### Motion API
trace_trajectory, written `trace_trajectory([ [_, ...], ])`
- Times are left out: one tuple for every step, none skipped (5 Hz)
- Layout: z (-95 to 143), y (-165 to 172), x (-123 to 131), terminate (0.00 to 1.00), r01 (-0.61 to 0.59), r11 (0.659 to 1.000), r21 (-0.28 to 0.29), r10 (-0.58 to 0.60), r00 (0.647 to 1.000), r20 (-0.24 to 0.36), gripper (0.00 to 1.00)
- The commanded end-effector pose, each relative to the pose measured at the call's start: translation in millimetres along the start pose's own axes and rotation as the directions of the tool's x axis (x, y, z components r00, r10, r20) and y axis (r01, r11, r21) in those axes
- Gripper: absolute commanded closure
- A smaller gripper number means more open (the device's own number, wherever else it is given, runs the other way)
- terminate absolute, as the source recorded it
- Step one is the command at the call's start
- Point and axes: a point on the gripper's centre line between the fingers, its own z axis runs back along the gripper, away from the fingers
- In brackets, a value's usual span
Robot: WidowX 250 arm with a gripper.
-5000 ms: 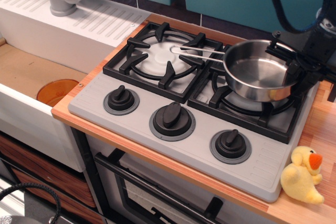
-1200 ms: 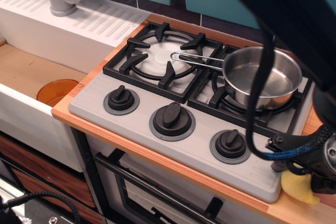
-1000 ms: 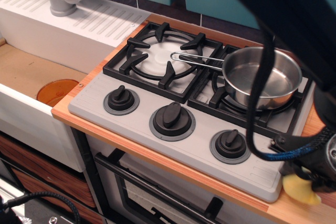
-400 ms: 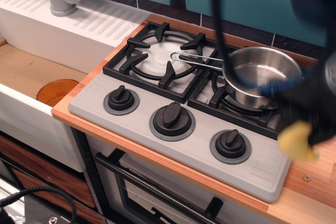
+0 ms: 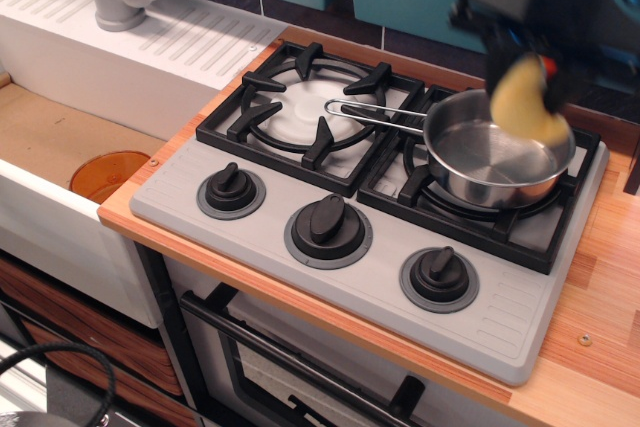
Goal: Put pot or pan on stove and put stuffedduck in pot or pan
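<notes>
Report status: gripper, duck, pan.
Gripper shut on duck, blurred, above pan. Pan on right burner of stove. Pan empty, nothing in the way.

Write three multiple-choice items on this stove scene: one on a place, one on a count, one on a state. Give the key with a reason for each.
1. Where does the saucepan sit?
A. left burner
B. right burner
C. sink

2. How many knobs are on the stove?
A. two
B. three
C. five

3. What is the state of the stuffed duck?
A. held in the air above the saucepan
B. lying on the wooden counter
C. sitting on the left burner

Key: B, its base rests on the right grate; B, three black knobs line the front panel; A, it hangs blurred under the gripper, over the saucepan's far rim.
</notes>
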Motion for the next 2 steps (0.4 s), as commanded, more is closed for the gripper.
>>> trace_trajectory([
  [-29.3, 31.9, 41.5, 0.0, 0.001, 0.997, -0.074, 0.006, 0.995, 0.101, 1.0],
  [-35.9, 29.8, 40.1, 0.0, -0.027, 0.997, -0.076, 0.033, 0.997, 0.076, 0.0],
])
